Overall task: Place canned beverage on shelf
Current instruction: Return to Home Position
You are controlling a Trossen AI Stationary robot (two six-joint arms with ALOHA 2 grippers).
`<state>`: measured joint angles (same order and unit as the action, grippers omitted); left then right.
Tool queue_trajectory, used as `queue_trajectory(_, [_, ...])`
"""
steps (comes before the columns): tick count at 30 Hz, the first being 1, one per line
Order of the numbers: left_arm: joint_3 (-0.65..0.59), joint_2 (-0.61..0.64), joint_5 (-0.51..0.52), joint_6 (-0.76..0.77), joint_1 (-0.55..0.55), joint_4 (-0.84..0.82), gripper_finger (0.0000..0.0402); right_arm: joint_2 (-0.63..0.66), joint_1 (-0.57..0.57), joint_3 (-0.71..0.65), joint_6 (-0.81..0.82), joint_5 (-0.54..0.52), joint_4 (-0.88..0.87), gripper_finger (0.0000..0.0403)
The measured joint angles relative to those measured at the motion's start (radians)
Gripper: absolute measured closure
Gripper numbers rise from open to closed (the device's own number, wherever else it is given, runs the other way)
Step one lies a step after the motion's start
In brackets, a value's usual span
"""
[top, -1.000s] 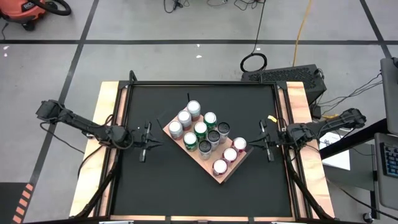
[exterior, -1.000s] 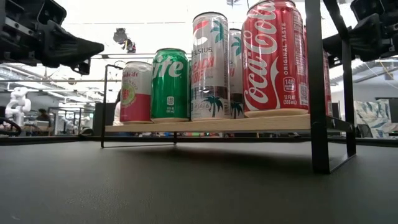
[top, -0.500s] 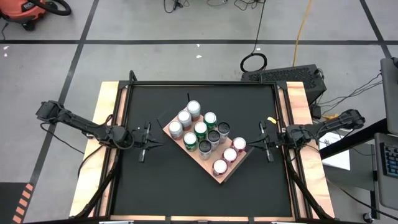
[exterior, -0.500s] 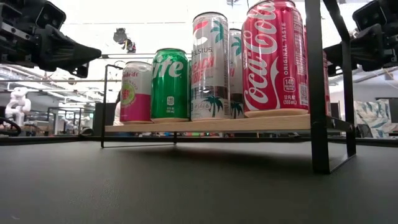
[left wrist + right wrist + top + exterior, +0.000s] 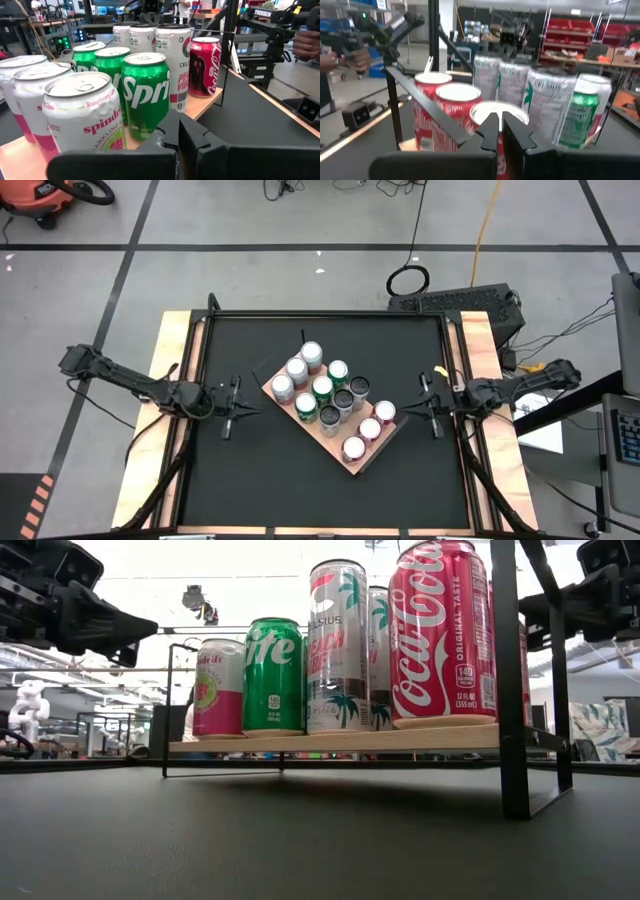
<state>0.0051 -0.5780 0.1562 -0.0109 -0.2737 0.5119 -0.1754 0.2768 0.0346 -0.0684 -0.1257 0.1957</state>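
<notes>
The shelf (image 5: 318,437), a light-tan wood-grain board on black rods, stands askew at the table's middle; its board edge shows in the low view (image 5: 330,740). Several cans stand upright on it: red Coca-Cola (image 5: 440,635), green Sprite (image 5: 272,675), a tall Celsius can (image 5: 338,645) and a Spindrift can (image 5: 218,685). My left gripper (image 5: 235,408) hovers left of the shelf, shut and empty, facing the Spindrift and Sprite cans (image 5: 145,95). My right gripper (image 5: 431,408) hovers right of the shelf, shut and empty, facing the red cans (image 5: 455,115).
Bare black table top (image 5: 260,480) lies around the shelf, inside pale wooden side rails (image 5: 168,380). The shelf's black corner rod (image 5: 505,680) stands nearest the low camera. A person's hand (image 5: 305,42) shows in the room beyond the table.
My right gripper has drawn back a little toward the table's right edge, away from the shelf. The cans and the shelf have stayed where they were.
</notes>
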Motion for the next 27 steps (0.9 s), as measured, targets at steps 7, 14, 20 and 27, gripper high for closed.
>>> queue_trajectory(7, [-0.001, 0.063, -0.003, 0.005, -0.001, -0.051, 0.0402, 0.148, 0.000, -0.001, 0.010, -0.001, -0.143, 0.0403])
queue_trajectory(14, [-0.001, 0.138, -0.007, 0.003, -0.001, -0.119, 0.0402, 0.174, -0.001, -0.001, 0.037, -0.002, -0.162, 0.0403])
queue_trajectory(20, [-0.001, 0.195, -0.007, 0.005, -0.001, -0.170, 0.0402, 0.173, -0.001, -0.002, 0.053, -0.005, -0.166, 0.0403])
queue_trajectory(27, [-0.001, 0.301, -0.010, -0.021, 0.000, -0.253, 0.0402, 0.173, -0.001, -0.002, 0.052, -0.004, -0.166, 0.0403])
